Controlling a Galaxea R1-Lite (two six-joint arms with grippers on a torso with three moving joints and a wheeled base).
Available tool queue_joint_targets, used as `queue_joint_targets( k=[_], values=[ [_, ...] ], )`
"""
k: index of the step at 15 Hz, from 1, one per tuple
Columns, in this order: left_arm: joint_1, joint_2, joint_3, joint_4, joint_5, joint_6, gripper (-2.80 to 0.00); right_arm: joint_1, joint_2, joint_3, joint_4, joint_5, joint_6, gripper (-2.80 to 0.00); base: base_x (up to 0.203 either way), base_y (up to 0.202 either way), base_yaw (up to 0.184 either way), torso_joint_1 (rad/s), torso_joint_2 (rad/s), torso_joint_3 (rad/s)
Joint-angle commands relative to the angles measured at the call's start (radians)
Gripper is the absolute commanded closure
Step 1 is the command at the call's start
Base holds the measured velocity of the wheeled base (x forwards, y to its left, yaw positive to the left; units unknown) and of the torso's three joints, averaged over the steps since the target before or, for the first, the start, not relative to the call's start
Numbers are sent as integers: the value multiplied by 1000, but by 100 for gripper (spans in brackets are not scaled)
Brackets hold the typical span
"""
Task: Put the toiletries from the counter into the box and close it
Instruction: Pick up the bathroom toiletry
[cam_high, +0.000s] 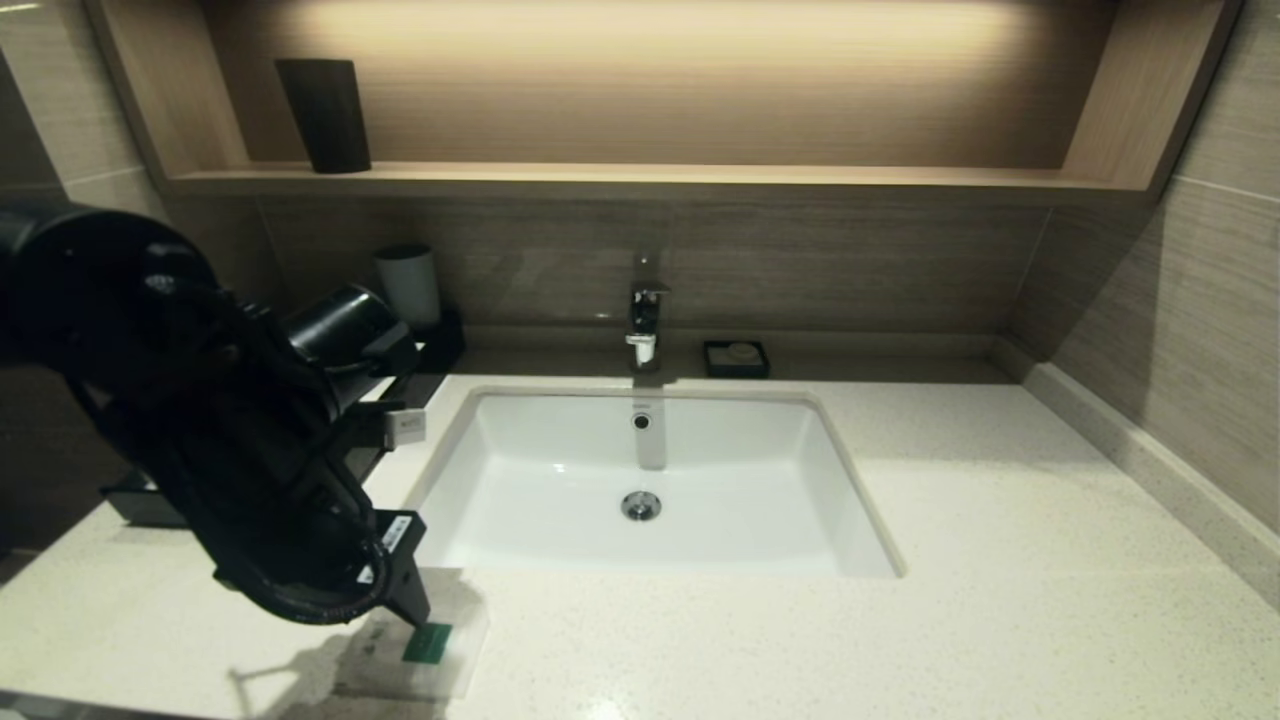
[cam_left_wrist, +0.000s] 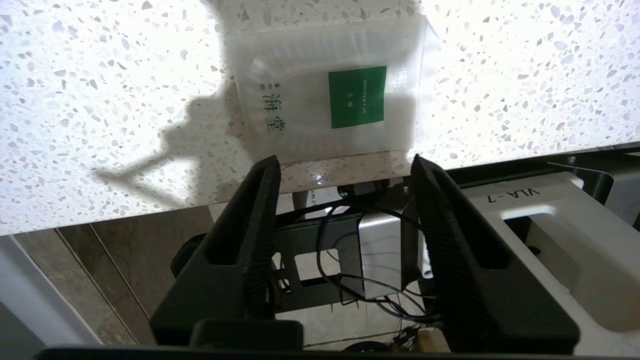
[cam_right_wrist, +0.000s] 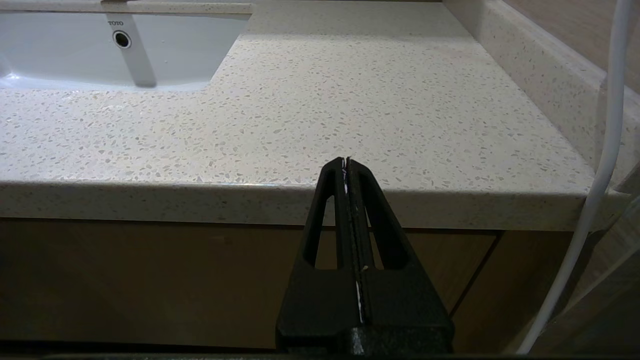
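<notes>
The flat square packet (cam_high: 425, 640) with a green label lies on the speckled counter (cam_high: 1000, 560) near its front edge, left of the basin (cam_high: 650, 480). My left gripper (cam_high: 415, 612) hangs over the packet's near side. In the left wrist view the gripper (cam_left_wrist: 344, 164) is open and empty, its fingertips (cam_left_wrist: 270, 167) just short of the packet (cam_left_wrist: 300, 95). The black box (cam_high: 140, 508) is at the far left, mostly hidden by my left arm. The long slim packet is not in view. My right gripper (cam_right_wrist: 346, 162) is shut and empty, low in front of the counter edge.
A faucet (cam_high: 645, 320) and a small black soap dish (cam_high: 736, 358) stand behind the basin. A white cup (cam_high: 408, 285) is at the back left, and a dark vase (cam_high: 325, 115) is on the wooden shelf. The robot's base (cam_left_wrist: 550, 225) lies below the counter edge.
</notes>
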Motion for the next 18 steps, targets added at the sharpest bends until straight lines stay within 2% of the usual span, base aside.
queue_joint_targets(
  k=[1,5,18],
  values=[
    [0,12,9,5,0,-1,-280,0,0,0,0,0,0,0,0,0,0,0,0,0],
    [0,39,41,-42,10,0,-280,0,0,0,1,0,0,0,0,0,0,0,0,0],
    [-8,84,35,-71,23,-23,-280,0,-1,0,0,0,0,0,0,0,0,0,0,0]
  ],
)
